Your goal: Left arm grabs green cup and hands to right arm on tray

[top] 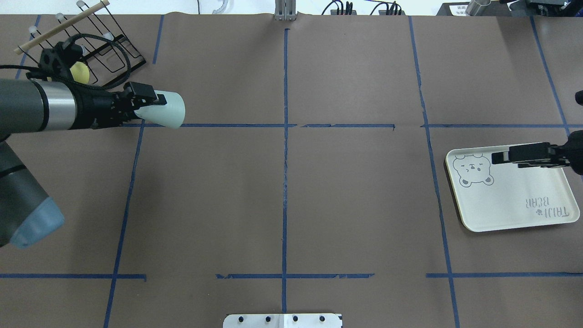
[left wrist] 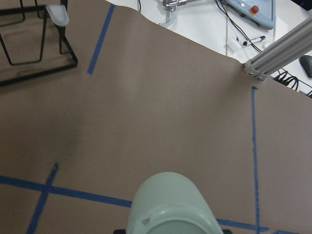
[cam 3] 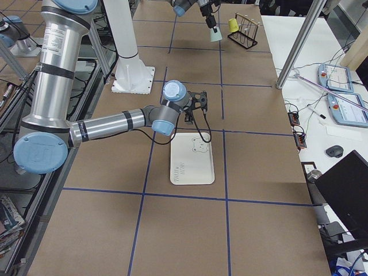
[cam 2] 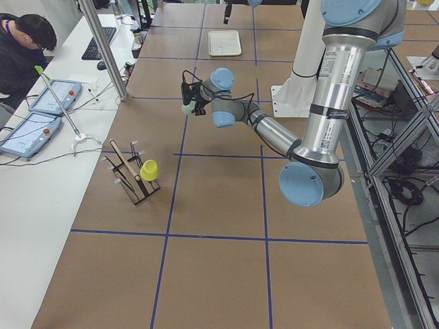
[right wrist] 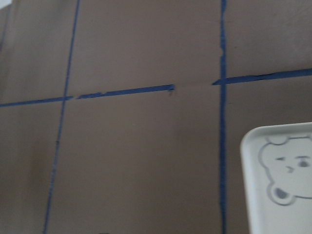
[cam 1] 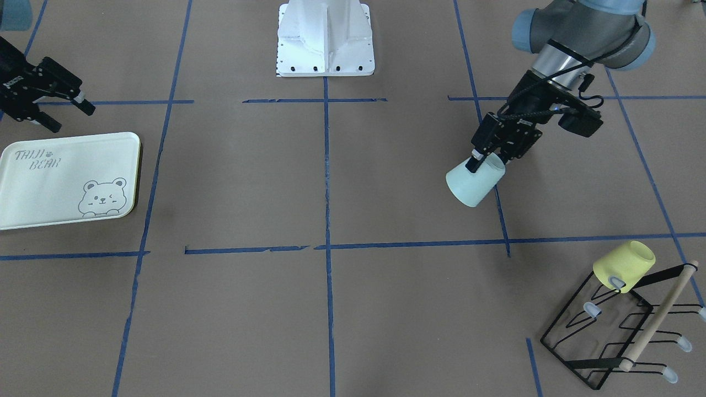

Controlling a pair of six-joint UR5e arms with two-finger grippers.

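Note:
My left gripper (cam 1: 485, 161) is shut on the pale green cup (cam 1: 475, 184) and holds it tilted in the air above the table, wide end pointing away from the wrist. The cup also shows in the overhead view (top: 166, 109) and at the bottom of the left wrist view (left wrist: 170, 204). The cream bear tray (cam 1: 66, 176) lies flat and empty at the far side of the table, also seen from overhead (top: 510, 196). My right gripper (cam 1: 71, 117) is open and empty, hovering over the tray's edge near the bear drawing (top: 473, 169).
A black wire rack (cam 1: 606, 336) with a wooden bar stands near the left arm's table corner. A yellow cup (cam 1: 623, 266) hangs on one of its prongs. The white robot base (cam 1: 325, 38) sits at the table's middle edge. Blue tape lines grid the brown table.

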